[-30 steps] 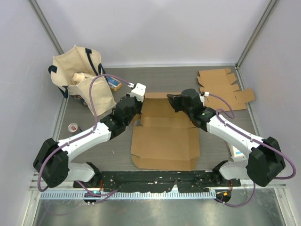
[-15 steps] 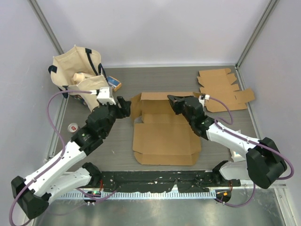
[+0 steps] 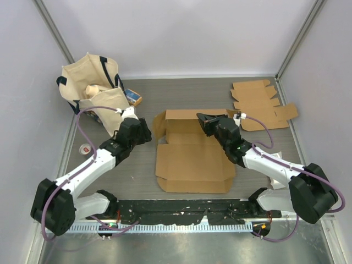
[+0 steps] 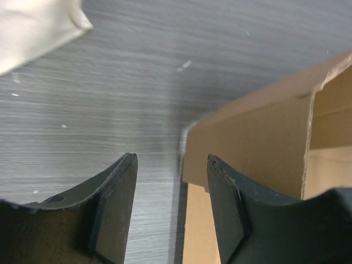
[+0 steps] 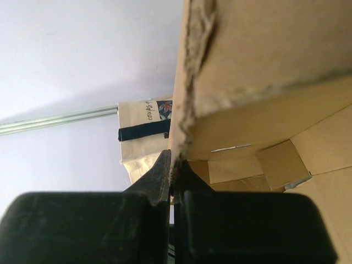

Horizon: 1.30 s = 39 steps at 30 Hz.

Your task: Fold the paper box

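The box (image 3: pixel 192 159) lies near the middle of the tabletop (image 3: pixel 187 91). Its big panels are flat and its rear wall stands up along the far side.

The right gripper (image 3: pixel 202 117) is at that rear wall, toward its right end. In the right wrist view its 2 fingers are pressed together on the thin upper edge of the box (image 5: pixel 264 44), pinching the cardboard between their tips (image 5: pixel 172 165).

The left gripper (image 3: pixel 147 132) is low over the tabletop, just beside the box's rear left corner. In the left wrist view its 2 fingers are spread (image 4: pixel 171 165) and hold nothing. A corner of the box (image 4: pixel 258 137) shows in the gap, close to the right finger. Whether they touch I cannot tell. Bare tabletop (image 4: pixel 137 82) fills much of the rest of that view.

A cloth bag (image 3: pixel 91 88) sits at the far left corner, and it also shows past the box in the right wrist view (image 5: pixel 146 137). A cardboard stack (image 3: pixel 258 102) of flat cut-outs lies at the far right corner, well apart from the box.
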Motion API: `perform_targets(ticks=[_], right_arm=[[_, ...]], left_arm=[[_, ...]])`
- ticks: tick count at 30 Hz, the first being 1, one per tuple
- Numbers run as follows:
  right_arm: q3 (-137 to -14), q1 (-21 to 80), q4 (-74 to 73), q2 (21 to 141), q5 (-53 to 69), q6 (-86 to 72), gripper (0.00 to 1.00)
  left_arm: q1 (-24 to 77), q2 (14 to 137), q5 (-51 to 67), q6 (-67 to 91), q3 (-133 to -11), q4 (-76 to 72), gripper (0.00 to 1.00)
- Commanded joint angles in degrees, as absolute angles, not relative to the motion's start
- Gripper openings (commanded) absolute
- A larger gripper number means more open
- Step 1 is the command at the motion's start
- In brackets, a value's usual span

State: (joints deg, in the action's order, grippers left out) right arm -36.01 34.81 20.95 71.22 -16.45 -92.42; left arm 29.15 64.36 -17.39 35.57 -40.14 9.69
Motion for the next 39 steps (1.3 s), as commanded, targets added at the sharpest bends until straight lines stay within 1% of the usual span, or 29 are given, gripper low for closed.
perform_targets(ticks=[1,3,9,13,19,22,28,29,30,31,35,39], right_arm=[[-37.1,34.6,21.4,69.8,-17.8,-91.5,0.02],[-37.5,34.6,21.0,70.0,-17.8,-91.7,0.02],[-38.3,34.6,18.5,70.0,-18.5,-92.3,0.02],[-38.8,34.8,18.3,70.8,-18.3,-92.5,0.02],[-38.8,35.0,17.6,70.4,-19.0,-92.5,0.02],[-38.8,34.9,17.2,70.0,-19.4,-92.4,0.02],[-39.0,35.1,17.2,70.3,-19.3,-92.5,0.02],[-39.1,35.1,17.1,70.4,-19.3,-92.5,0.02],[-39.2,35.0,16.5,70.4,-19.3,-92.4,0.02],[-39.4,35.1,16.3,70.3,-19.6,-92.5,0.02],[-39.5,35.1,16.0,70.1,-20.0,-92.5,0.02],[-39.7,35.0,16.0,70.0,-20.1,-92.5,0.02]], left_arm=[[29.1,66.3,-6.9,35.2,-41.8,4.8,0.55],[29.2,66.2,-3.3,35.3,-42.0,2.4,0.55],[29.2,64.9,2.7,34.8,-43.4,-3.2,0.55],[29.3,68.4,8.7,36.1,-46.7,-3.2,0.56],[29.2,67.8,6.5,37.4,-46.4,-3.4,0.58],[29.2,67.0,1.3,36.8,-47.6,4.5,0.57],[29.3,60.6,0.4,37.1,-42.5,2.1,0.64],[29.2,60.1,-1.6,37.8,-43.1,5.3,0.63],[29.3,58.6,-4.1,38.2,-43.1,7.2,0.58],[29.2,57.5,-4.6,38.8,-42.5,8.0,0.57],[29.2,51.3,-2.6,42.8,-35.6,8.1,0.60],[30.5,49.4,1.7,48.1,-31.5,9.8,0.66]])
